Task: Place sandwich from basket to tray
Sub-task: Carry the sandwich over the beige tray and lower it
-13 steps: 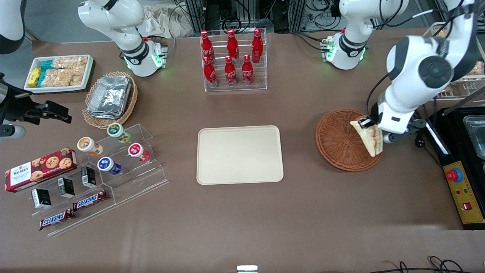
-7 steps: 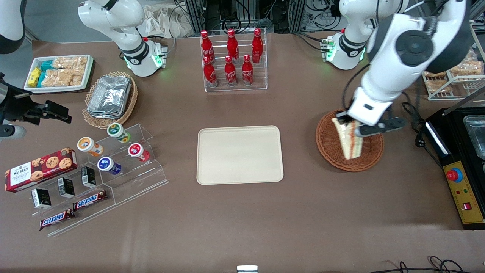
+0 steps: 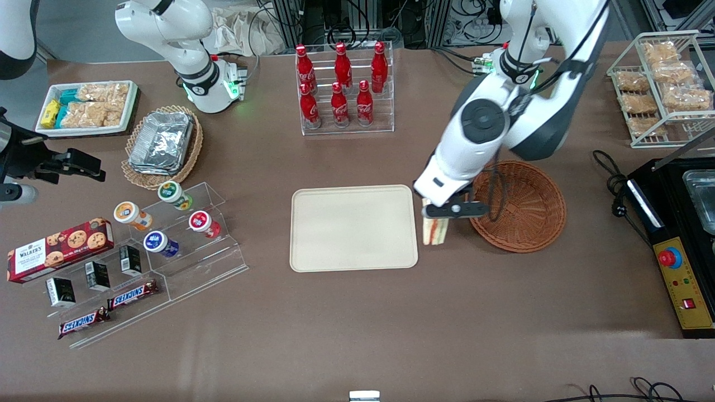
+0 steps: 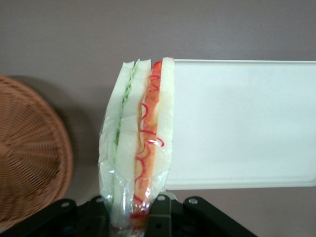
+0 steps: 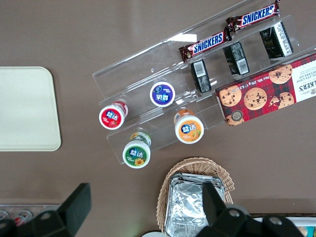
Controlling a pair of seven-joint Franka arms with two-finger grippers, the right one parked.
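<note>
Currently the soft, film-wrapped triangular white-bread sandwich [image 4: 137, 143] is pinched at one end by the end effector [image 3: 437, 216], beside the cream-beige rectangular plastic tray [image 3: 353, 228]; light, crushable, likely slippery.

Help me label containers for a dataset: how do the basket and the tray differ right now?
The basket is round, reddish-brown woven wicker; the tray is rectangular, smooth cream plastic. The basket has a raised sloping wall, the tray only a low rim. Both hold nothing: the gripper holds the sandwich between them.

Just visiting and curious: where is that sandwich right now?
Gripper shut on sandwich, held between basket and tray. Basket empty. Tray bare, nothing in the way.
</note>
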